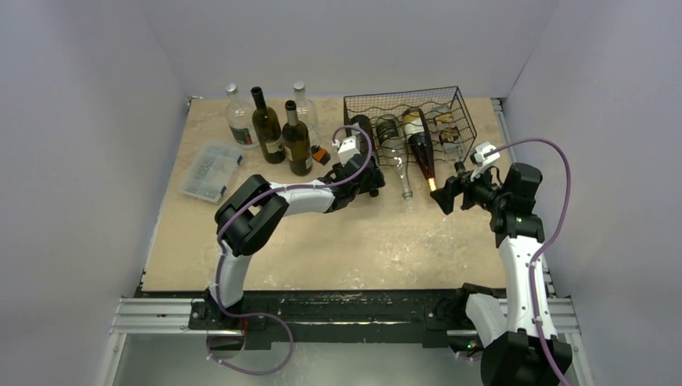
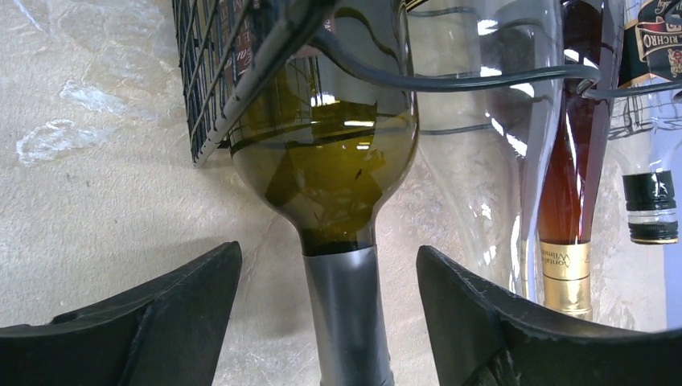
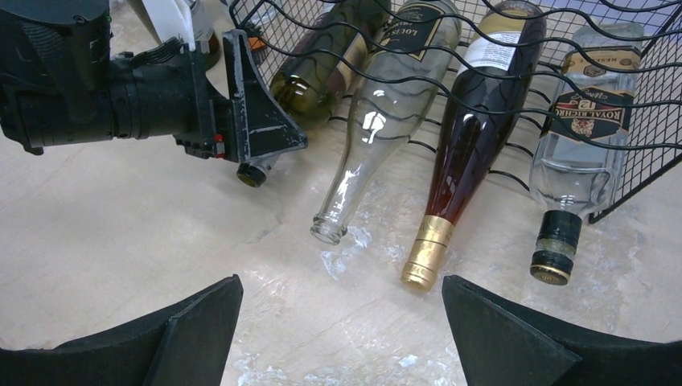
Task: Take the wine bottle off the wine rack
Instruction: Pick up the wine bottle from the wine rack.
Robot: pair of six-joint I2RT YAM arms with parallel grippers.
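The black wire-mesh wine rack (image 1: 402, 92) stands at the back right with several bottles lying in it, necks pointing out. My left gripper (image 1: 371, 175) is open. In the left wrist view its jaws (image 2: 328, 251) stand on either side of the grey-foil neck of a green wine bottle (image 2: 326, 161), with a gap on both sides. The right wrist view shows that gripper (image 3: 241, 112) at the green bottle (image 3: 314, 76). My right gripper (image 1: 444, 193) is open and empty (image 3: 341, 281), in front of a dark red bottle with a gold cap (image 3: 462, 145).
A clear empty bottle (image 3: 378, 112) and a clear whisky bottle (image 3: 575, 137) also lie in the rack (image 3: 659, 72). Several bottles stand at the back left (image 1: 296, 138). A clear plastic compartment box (image 1: 211, 169) lies at the left. White walls close in on both sides.
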